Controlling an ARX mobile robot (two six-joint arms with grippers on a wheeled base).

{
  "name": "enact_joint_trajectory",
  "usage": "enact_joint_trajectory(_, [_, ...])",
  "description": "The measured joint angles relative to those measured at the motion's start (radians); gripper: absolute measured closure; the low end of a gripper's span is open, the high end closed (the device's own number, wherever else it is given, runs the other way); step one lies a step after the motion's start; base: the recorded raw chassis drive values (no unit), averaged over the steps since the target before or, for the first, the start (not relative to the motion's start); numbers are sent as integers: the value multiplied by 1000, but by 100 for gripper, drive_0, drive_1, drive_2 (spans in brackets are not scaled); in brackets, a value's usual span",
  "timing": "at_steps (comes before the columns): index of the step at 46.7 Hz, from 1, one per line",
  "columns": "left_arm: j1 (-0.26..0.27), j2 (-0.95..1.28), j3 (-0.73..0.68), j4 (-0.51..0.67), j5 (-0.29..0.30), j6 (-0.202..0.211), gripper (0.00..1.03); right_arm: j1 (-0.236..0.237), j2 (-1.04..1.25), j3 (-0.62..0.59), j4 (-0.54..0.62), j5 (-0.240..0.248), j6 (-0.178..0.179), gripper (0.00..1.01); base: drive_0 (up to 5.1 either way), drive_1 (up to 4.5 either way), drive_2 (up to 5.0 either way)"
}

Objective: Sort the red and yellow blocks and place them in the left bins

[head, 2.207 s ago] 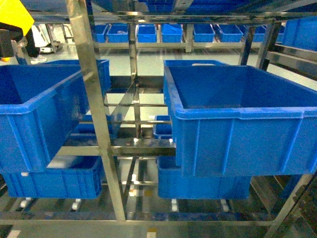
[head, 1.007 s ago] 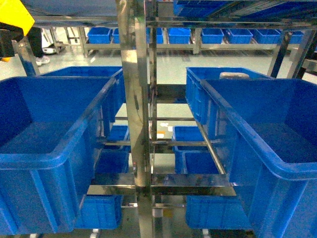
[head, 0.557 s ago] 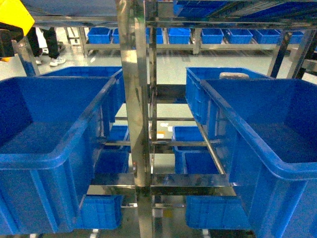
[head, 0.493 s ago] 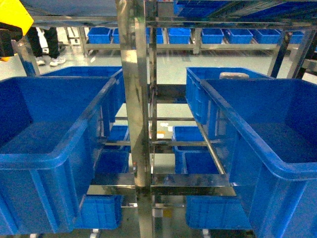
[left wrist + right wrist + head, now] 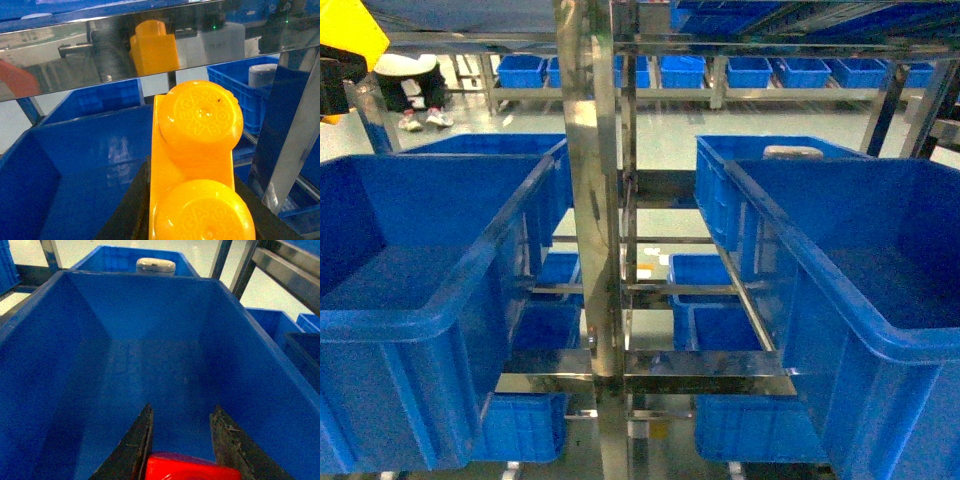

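Two blocks, both already clamped: left jaws grip the yellow block (image 5: 197, 165), long axis pointing ahead over the left bin (image 5: 75, 165), while right jaws pinch the red block (image 5: 192, 466) above the other bin (image 5: 150, 365).

Yellow-orange block (image 5: 197, 165), bright red block (image 5: 190, 467), deep-blue bins (image 5: 410, 310), black claws.
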State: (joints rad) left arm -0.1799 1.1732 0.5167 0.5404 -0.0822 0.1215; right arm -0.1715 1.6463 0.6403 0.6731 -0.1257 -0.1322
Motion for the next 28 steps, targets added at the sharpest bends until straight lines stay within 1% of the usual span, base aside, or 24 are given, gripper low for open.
enact_joint_trajectory(3, [0, 0, 0, 0, 0, 0, 77, 0, 60, 65, -6, -2, -1, 73, 0, 0, 0])
enact_joint_trajectory(8, [0, 0, 0, 0, 0, 0, 77, -6, 137, 160, -48, -4, -2, 73, 0, 0, 0])
enact_joint_trajectory(14, [0, 0, 0, 0, 0, 0, 77, -8, 251, 288, -138, -20, 6, 73, 0, 0, 0])
enact_joint_trajectory(22, [0, 0, 0, 0, 0, 0, 77, -20, 377, 407, -190, -24, 7, 73, 0, 0, 0])
enact_joint_trajectory(28, [0, 0, 0, 0, 0, 0, 77, -29, 463, 520, -263, -24, 8, 73, 0, 0, 0])
